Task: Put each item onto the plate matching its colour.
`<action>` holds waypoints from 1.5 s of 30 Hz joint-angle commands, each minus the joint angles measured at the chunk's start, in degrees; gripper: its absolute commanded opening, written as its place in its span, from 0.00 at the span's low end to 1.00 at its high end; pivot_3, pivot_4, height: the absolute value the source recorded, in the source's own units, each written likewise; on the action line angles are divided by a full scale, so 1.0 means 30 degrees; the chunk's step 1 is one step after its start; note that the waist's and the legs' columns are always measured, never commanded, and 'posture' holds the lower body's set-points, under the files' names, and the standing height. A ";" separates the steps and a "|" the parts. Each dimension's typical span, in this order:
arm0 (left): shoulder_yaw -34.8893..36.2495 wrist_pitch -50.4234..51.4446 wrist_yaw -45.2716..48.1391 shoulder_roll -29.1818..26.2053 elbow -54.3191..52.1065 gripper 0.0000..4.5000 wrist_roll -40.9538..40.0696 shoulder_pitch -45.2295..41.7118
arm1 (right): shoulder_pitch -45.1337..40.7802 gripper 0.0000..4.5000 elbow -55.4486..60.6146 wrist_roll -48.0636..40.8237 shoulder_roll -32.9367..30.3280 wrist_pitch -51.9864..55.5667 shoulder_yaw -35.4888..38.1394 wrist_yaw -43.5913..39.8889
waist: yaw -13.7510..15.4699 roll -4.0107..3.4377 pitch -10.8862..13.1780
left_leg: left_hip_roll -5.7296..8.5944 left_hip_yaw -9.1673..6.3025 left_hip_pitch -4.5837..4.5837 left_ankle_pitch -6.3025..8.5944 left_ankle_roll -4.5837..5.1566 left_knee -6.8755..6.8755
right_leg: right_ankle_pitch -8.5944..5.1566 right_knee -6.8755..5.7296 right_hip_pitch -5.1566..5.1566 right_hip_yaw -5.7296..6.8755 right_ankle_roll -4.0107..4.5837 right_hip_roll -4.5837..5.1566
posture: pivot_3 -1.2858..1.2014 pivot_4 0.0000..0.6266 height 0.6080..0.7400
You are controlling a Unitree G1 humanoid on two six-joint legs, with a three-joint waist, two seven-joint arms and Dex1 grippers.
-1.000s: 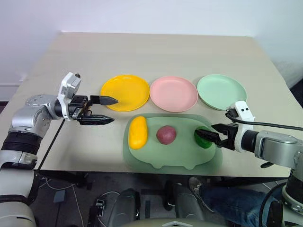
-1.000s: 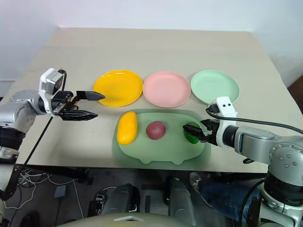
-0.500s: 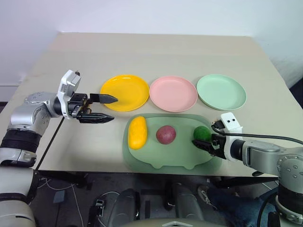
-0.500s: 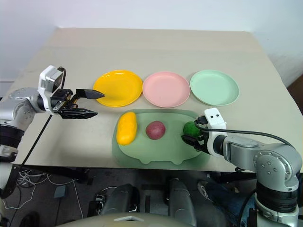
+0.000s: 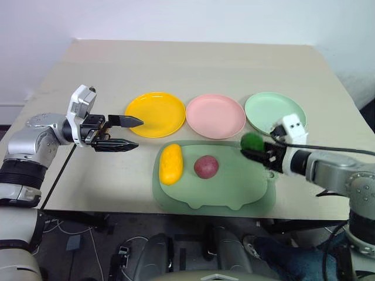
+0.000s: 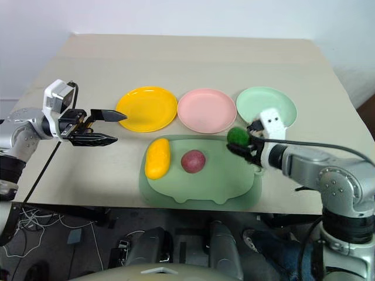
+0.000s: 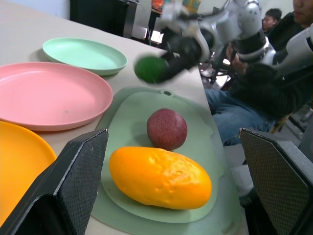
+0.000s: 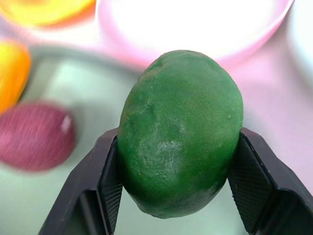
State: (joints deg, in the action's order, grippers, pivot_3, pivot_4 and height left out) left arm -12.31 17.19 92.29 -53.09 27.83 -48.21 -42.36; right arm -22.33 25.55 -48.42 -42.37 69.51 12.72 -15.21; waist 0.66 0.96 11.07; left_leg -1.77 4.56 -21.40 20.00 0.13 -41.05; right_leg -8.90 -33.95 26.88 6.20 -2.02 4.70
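Note:
My right gripper (image 5: 254, 147) is shut on the glossy green oval item (image 5: 252, 141), holding it in the air over the right end of the sage-green tray (image 5: 228, 188), just short of the mint green plate (image 5: 275, 112). In the right wrist view the green item (image 8: 181, 132) sits squeezed between both black fingers (image 8: 105, 181). The yellow oblong item (image 5: 170, 164) and the reddish-purple round item (image 5: 205, 166) lie on the tray. Behind the tray are the yellow plate (image 5: 154, 114) and the pink plate (image 5: 215, 116), both bare. My left gripper (image 5: 131, 133) hovers open beside the yellow plate, pointing right.
The beige table (image 5: 193, 64) has its front edge just below the tray. A seated person (image 7: 274, 73) shows beyond the table in the left wrist view.
My right gripper closed on the green item and lifted it off the tray, up and back toward the green plate. The left arm stayed still.

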 commanded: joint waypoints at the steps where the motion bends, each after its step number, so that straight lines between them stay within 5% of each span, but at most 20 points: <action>1: 0.0340 -0.0012 0.0070 0.0046 -0.0324 1.00 -0.0248 -0.0339 | -0.1349 0.59 -0.2933 0.2719 -0.0007 -0.3315 -0.1051 -0.0949 | -0.0017 0.0000 0.0000 | 0.0001 0.0006 0.0003 0.0000 -0.0001 -0.0002 | 0.0001 0.0004 0.0000 -0.0002 0.0000 0.0002 | 0.52 0.24 1.00; 9: 0.0656 0.0273 0.0070 -0.0191 -0.0570 1.00 -0.0321 -0.0223 | -0.4522 0.59 -1.0810 0.7474 0.1869 -0.9799 -0.2045 -0.1428 | -0.0062 -0.0009 0.0005 | 0.0001 0.0047 -0.0012 -0.0002 -0.0003 0.0003 | 0.0006 -0.0019 0.0015 -0.0003 0.0006 -0.0006 | 0.52 0.24 1.00; 16: 0.1176 0.0621 0.0070 -0.0527 -0.1008 1.00 -0.0324 0.0327 | -0.5929 0.59 -1.5617 0.9282 0.2617 -1.1971 -0.1663 -0.1279 | -0.0082 -0.0014 0.0008 | -0.0002 0.0047 -0.0014 -0.0002 -0.0002 0.0003 | 0.0006 -0.0018 0.0014 -0.0001 0.0005 -0.0002 | 0.52 0.24 1.00; 22: 0.1547 0.0738 0.0070 -0.0376 -0.1183 1.00 -0.0134 0.0382 | -0.7779 0.99 -1.9860 1.0485 0.2829 -1.4056 -0.1078 -0.0561 | -0.0161 -0.0021 0.0012 | -0.0001 0.0051 -0.0013 -0.0003 -0.0004 0.0010 | 0.0006 -0.0019 0.0016 -0.0002 0.0006 -0.0001 | 0.52 0.24 1.00; 34: 0.1664 0.0834 0.0070 -0.0243 -0.1244 1.00 -0.0149 0.0445 | -0.6709 0.99 -1.2877 0.6504 0.3187 -1.1541 0.1003 -0.4288 | -0.0440 -0.0030 0.0018 | -0.0012 0.0050 -0.0022 -0.0006 -0.0009 0.0019 | 0.0007 -0.0040 0.0041 -0.0005 0.0005 -0.0003 | 0.52 0.24 1.00; 37: 0.1570 0.0740 0.0070 -0.0068 -0.1086 1.00 -0.0030 0.0273 | -0.5463 0.99 -1.0092 0.3751 0.2768 -0.8670 0.1442 -0.6320 | -0.0342 -0.0028 0.0017 | -0.0012 0.0044 -0.0022 -0.0005 -0.0008 0.0016 | 0.0008 -0.0037 0.0030 -0.0002 0.0003 0.0003 | 0.52 0.24 1.00; 45: 0.1368 0.0605 0.0070 0.0137 -0.0752 1.00 0.0104 -0.0108 | -0.0426 0.99 -0.3615 0.2504 0.0043 -0.7612 -0.0511 -1.1047 | -0.0296 -0.0026 0.0016 | -0.0005 0.0040 -0.0010 -0.0002 -0.0003 0.0011 | 0.0007 -0.0036 0.0025 -0.0003 0.0000 0.0005 | 0.52 0.24 1.00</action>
State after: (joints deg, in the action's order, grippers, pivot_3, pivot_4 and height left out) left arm -9.35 19.44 92.28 -52.30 25.95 -47.71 -41.30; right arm -24.52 10.42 -39.27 -40.97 46.63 11.51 -45.59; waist -0.23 0.88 11.12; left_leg -1.78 4.68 -21.43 19.99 0.12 -41.02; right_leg -8.88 -34.06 26.95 6.19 -2.02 4.72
